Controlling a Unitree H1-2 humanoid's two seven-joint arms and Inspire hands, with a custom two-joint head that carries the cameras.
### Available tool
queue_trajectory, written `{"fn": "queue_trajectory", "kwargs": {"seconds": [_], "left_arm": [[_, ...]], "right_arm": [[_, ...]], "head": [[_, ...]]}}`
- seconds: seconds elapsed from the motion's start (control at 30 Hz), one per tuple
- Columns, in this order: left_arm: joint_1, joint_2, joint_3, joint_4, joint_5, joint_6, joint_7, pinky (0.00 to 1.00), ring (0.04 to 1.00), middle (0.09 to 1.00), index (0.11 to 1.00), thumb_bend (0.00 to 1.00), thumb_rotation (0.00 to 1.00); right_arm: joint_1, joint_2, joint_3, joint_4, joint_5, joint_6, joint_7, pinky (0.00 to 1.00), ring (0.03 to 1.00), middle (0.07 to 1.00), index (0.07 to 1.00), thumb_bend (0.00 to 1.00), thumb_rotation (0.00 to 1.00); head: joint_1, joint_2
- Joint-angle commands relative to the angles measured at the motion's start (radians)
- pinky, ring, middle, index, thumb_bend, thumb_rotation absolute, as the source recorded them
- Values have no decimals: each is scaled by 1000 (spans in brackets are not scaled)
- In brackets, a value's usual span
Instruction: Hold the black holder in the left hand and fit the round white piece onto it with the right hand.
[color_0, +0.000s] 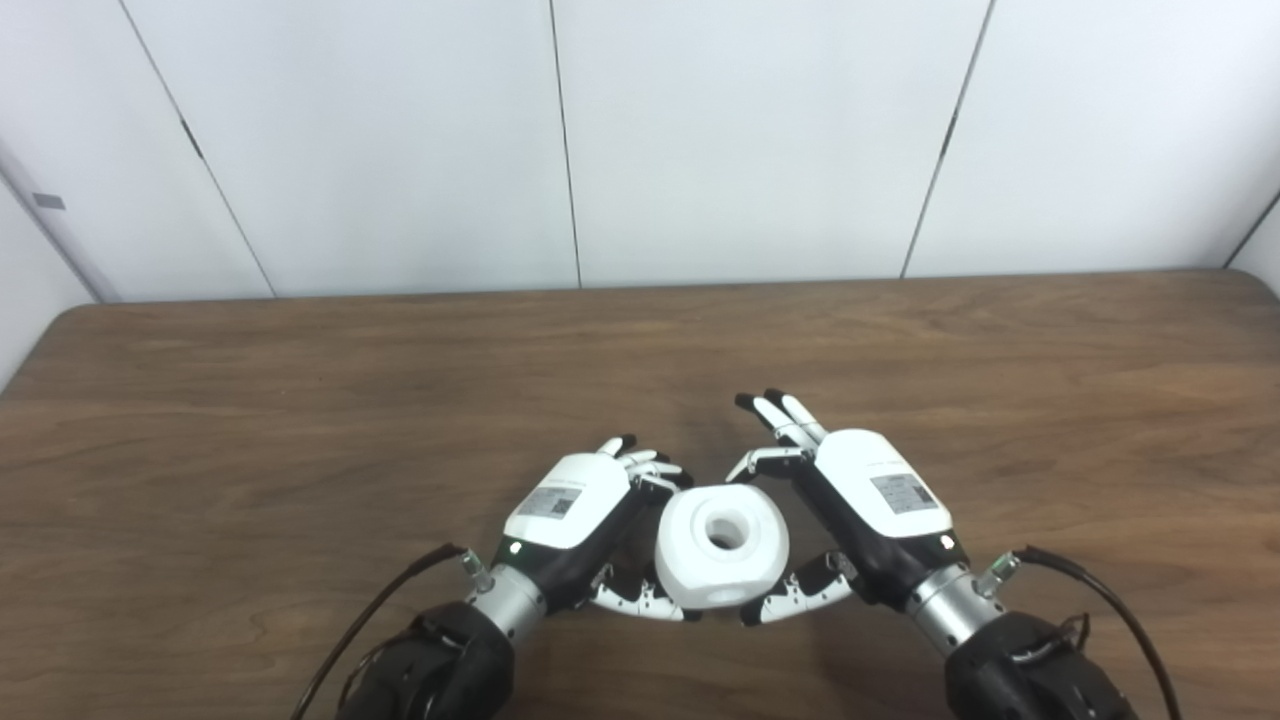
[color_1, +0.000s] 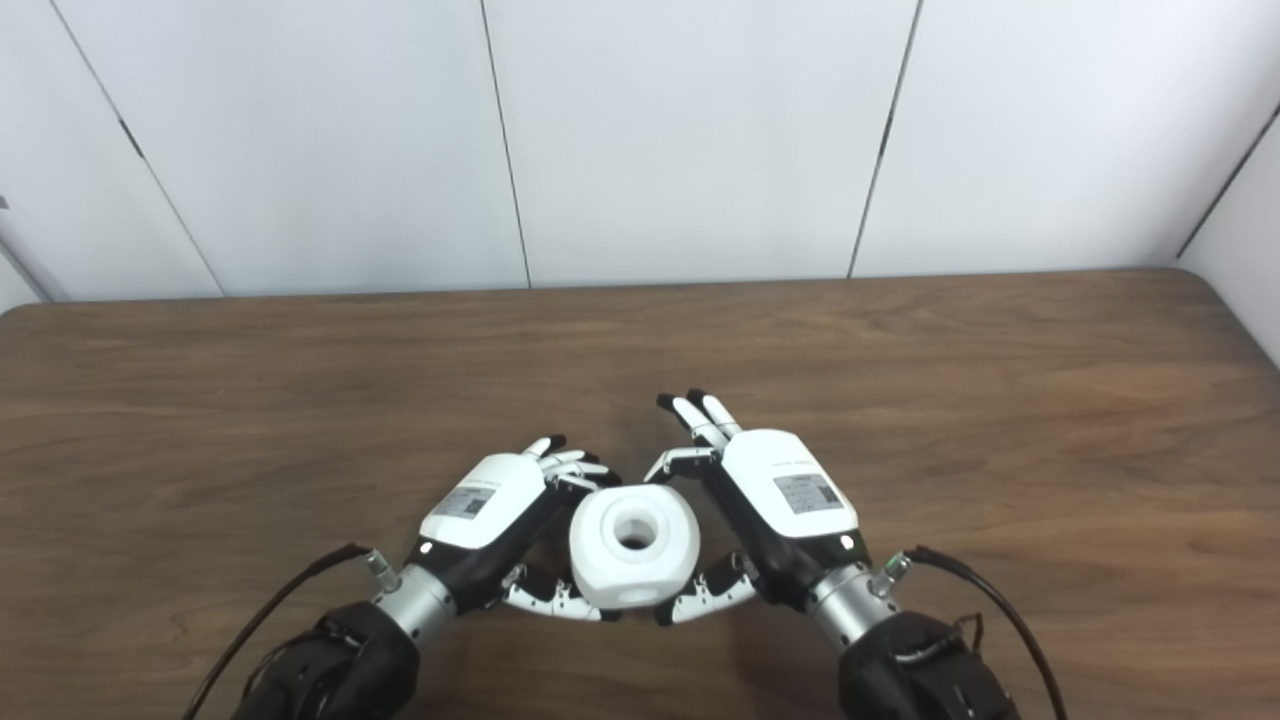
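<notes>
Both hands flank the round white piece (color_0: 722, 547) low at the table's (color_0: 300, 420) near edge: left hand (color_0: 585, 520) curled against its left side, right hand (color_0: 850, 500) beside it, fingers spread, thumb beneath. Bore faces up toward camera. Black holder hidden; either grip: cannot tell.

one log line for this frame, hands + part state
left hand: on white piece, holder unseen | right hand: thumb and a finger at round white piece | piece: between hands above table, hole up
</notes>
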Motion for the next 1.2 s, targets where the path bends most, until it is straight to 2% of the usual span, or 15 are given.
{"fn": "queue_trajectory", "kwargs": {"seconds": [0.0,0.23,0.47,0.6,0.87,1.17], "left_arm": [[-22,-4,4,-38,-5,-6,13,1000,904,822,481,517,51],[-21,-7,3,-40,-5,-4,12,1000,900,821,480,516,51],[-20,-9,4,-39,-5,-5,15,1000,898,819,480,516,51],[-19,-11,3,-41,-1,-3,15,1000,895,818,480,517,51],[-24,-12,6,-30,-5,-6,22,1000,897,820,480,516,51],[-26,-13,6,-31,-4,1,15,1000,897,822,481,516,51]], "right_arm": [[-22,-7,-3,-36,-16,-2,22,855,1000,965,480,509,138],[-23,-9,-11,-56,-34,-4,61,827,1000,954,480,510,138],[-14,-8,-20,-57,-39,-9,66,822,1000,954,481,509,139],[-3,-3,-21,-50,-43,-15,48,824,1000,957,481,509,139],[24,6,-16,-31,-106,-54,-45,810,981,945,481,509,141],[37,10,-26,-37,-83,-53,-29,838,989,948,481,507,141]], "head": [[0,1],[-3,3],[-5,5],[-8,7],[-11,1],[-11,1]]}}
